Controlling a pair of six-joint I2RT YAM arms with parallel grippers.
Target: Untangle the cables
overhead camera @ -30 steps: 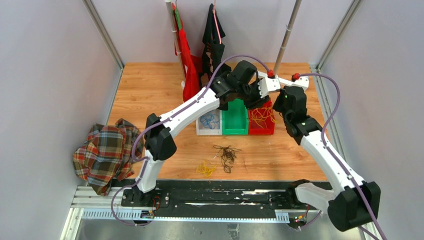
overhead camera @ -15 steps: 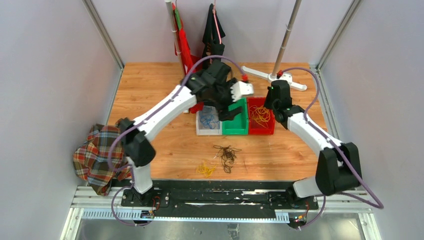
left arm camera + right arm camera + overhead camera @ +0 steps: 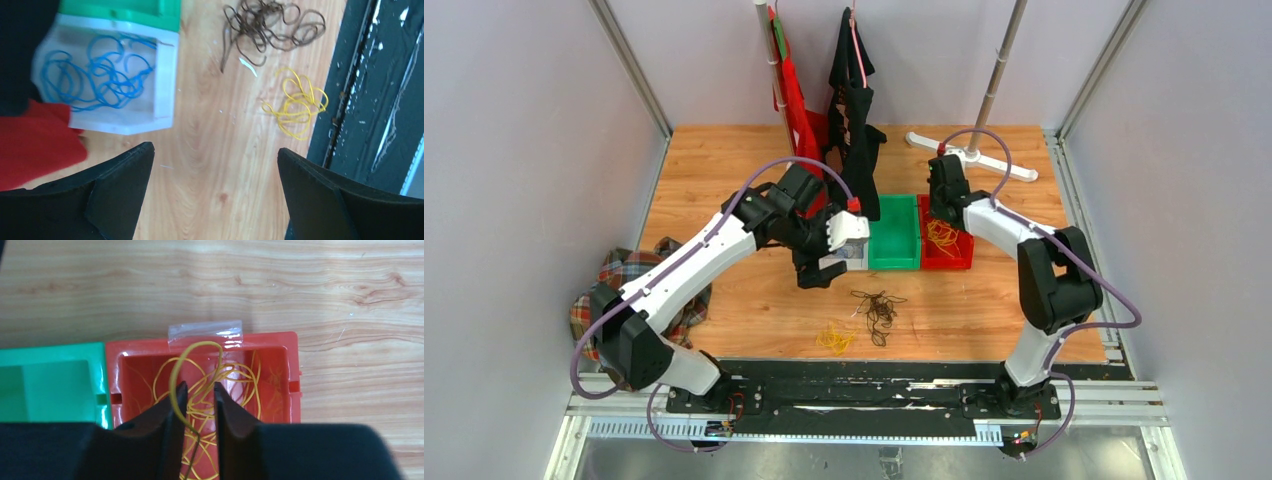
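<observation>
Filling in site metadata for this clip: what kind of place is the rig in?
Probably a lab data-collection cell, not a home or factory floor: plain panel walls in aluminium framing, the left arm and right arm bolted to a base plate, plus a staged green bin and red bin.

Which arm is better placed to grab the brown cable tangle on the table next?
Probably left. The left gripper is wide open over the table near the brown tangle. The right gripper is over the red bin, a yellow cable between its barely parted jaws.
</observation>
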